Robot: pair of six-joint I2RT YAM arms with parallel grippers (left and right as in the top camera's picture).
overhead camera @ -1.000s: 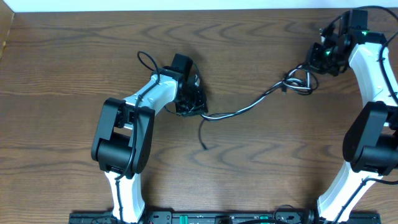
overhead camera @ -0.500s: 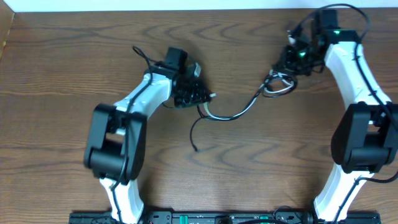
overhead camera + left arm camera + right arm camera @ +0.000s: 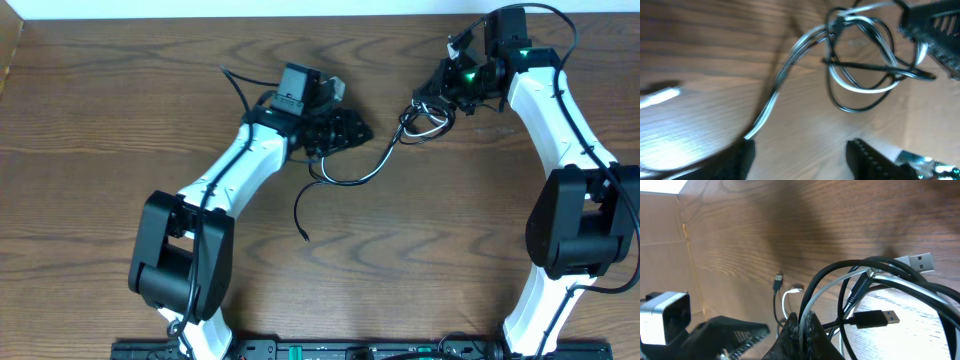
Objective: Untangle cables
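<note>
Overhead view of a brown wooden desk [image 3: 100, 100] with two white-and-black robot arms reaching in from the near edge.

The cables [image 3: 425, 118] lie toward the far right of the desk as a small tangle of loops. From there the white cable [image 3: 860, 90] and the black cable [image 3: 855, 107] run side by side to the left and nearer. A thin black tail [image 3: 299, 212] curls on toward the near side and ends free on the wood.

The right hand [image 3: 437, 92] sits at the far edge of the tangle. In its own wrist view its fingertips [image 3: 810, 330] are pressed together on the cables, with black and white loops arching out around them. A silver plug [image 3: 917, 261] sticks out to the right, clear of the loops, and a black plug lies inside them. It is hard to make out which cord each plug belongs to.

The left hand [image 3: 350, 130] is just left of the tangle, above the paired run. Its wrist view is blurred. Only the tips of its fingers [image 3: 867, 157] show, cut off by the bottom edge. They stand well apart with bare wood between them. The paired run passes out of sight at the left finger, so contact there cannot be judged.
</note>
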